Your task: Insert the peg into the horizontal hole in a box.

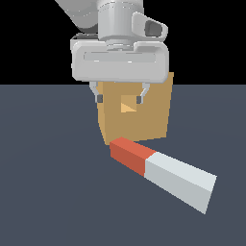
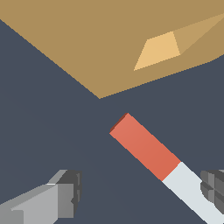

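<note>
One peg (image 1: 163, 173) flat on floor, red end just beside box (image 1: 153, 115), below hole (image 1: 128, 104). I see gripper (image 1: 119, 99) above box front, spread wide, empty.

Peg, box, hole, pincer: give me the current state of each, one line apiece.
peg: lying flat on the floor, not held, red end toward the box, not inserted.
box: resting on the floor, holed face turned toward the peg.
hole: empty, nothing in it.
pincer: open, raised above the floor in front of the box, holding nothing.
</note>
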`<state>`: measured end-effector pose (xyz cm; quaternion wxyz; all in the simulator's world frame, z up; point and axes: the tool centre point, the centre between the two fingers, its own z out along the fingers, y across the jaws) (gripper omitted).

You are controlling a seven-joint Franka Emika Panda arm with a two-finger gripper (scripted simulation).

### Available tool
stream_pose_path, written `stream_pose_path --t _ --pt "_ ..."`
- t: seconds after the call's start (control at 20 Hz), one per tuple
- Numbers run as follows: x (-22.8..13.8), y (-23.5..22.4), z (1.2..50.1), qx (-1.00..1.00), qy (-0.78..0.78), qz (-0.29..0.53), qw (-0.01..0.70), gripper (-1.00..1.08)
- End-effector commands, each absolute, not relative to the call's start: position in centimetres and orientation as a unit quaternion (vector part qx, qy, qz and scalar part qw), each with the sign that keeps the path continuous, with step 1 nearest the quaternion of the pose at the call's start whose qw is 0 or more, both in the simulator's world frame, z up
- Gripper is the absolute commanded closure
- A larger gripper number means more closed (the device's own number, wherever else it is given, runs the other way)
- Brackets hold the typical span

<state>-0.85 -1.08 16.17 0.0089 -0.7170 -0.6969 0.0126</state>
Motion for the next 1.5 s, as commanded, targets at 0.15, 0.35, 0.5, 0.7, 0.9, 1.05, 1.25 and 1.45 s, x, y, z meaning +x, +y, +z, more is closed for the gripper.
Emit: stream_pose_path --t 0.15,0.35,0.5,0.7,0.9,1.05,1.25,1.45 --pt "-0.8 -1.2 16.1 -0.715 -0.699 0.013 0.009 -0.92" --pt "-0.7 -1.5 15.9 -0.708 -0.706 0.012 0.009 -0.92" --pt "-0.5 -1.9 15.6 -0.698 -0.716 0.012 0.008 -0.92" --pt "0.0 -2.7 15.0 -0.678 -0.734 0.011 0.008 -0.92" --pt "0.6 -3.8 14.2 -0.652 -0.758 0.010 0.007 -0.92" --pt "1.3 -4.7 13.5 -0.626 -0.779 0.009 0.006 -0.92" --pt "2.4 -5.9 12.5 -0.590 -0.807 0.007 0.006 -0.92" --pt "3.6 -7.0 11.5 -0.552 -0.834 0.006 0.004 -0.92"
